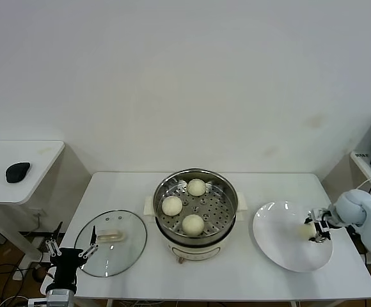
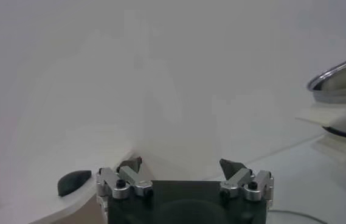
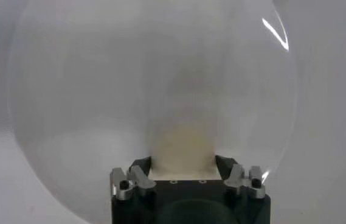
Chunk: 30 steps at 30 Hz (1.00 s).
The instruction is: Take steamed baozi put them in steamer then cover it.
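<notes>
From the head view, the steamer (image 1: 196,213) stands at the middle of the white worktop (image 1: 236,281) with three steamed baozi (image 1: 172,205) resting on its perforated tray, uncovered. The cover (image 1: 112,243) lies flat on the worktop to the robot's left of the steamer, handle up. To the right sits a white plate (image 1: 291,244), and at its far right edge the right tool (image 1: 316,229) reaches in over the rim, its fingers on either side of the fourth baozi (image 1: 309,229), which sits on the plate. The left tool (image 1: 70,251) is raised well above the worktop's front left corner, just beside the cover's near edge, spread wide and holding nothing. A dark mouse (image 1: 17,171) lies on a separate side table (image 1: 38,157) further left. In the left wrist view, the left tool (image 2: 180,165) shows both fingertips well apart with only empty space between them; the steamer (image 2: 343,85) is off to one side. In the right wrist view, the right tool (image 3: 183,162) has the cream baozi (image 3: 183,148) directly between its fingers, touching or nearly touching both, against the plate (image 3: 100,91); whether the grip is firm I cannot tell.
</notes>
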### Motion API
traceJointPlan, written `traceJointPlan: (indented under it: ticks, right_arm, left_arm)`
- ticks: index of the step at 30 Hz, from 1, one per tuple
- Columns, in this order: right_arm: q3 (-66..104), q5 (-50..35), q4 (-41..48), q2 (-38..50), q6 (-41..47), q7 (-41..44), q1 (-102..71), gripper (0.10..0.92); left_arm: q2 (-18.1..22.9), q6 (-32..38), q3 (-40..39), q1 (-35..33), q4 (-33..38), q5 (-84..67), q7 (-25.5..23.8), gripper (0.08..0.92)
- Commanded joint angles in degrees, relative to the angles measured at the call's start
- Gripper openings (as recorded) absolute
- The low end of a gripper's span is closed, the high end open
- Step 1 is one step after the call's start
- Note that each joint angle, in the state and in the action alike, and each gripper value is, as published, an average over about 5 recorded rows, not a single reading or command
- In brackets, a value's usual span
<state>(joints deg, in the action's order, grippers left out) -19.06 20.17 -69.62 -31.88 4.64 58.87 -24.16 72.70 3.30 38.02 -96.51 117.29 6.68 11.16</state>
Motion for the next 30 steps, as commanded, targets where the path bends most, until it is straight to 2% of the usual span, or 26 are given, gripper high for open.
traceJointPlan:
  ticks: [1,7,15,22,30]
  right_arm:
    - [-3.50,-3.40,-1.70,2.15,0.96,1.80,5.23,0.605]
    - [-13.07,-10.26,-9.41,7.15,5.71,3.84,17.71,0.602]
    - [-29.50,-25.23,-19.77,8.58,13.87,3.83,42.28,0.610]
    - [-49.07,-40.37,-26.67,0.73,23.25,-1.89,65.21,0.611]
    - [-54.02,-52.78,-26.95,-13.12,33.03,-9.64,66.63,0.611]
  left_arm:
    - [-0.11,-0.06,0.05,0.11,-0.26,-0.04,0.00,0.823]
    - [-0.17,-0.13,-0.33,0.60,-0.60,-0.01,-0.04,0.823]
    - [-0.55,-0.17,-0.99,1.29,-1.37,-0.05,-0.02,0.823]
    - [-1.05,-0.61,-1.20,2.04,-1.63,-0.13,0.06,0.823]
    - [-0.10,-0.51,-1.41,2.49,-1.64,0.59,0.23,0.823]
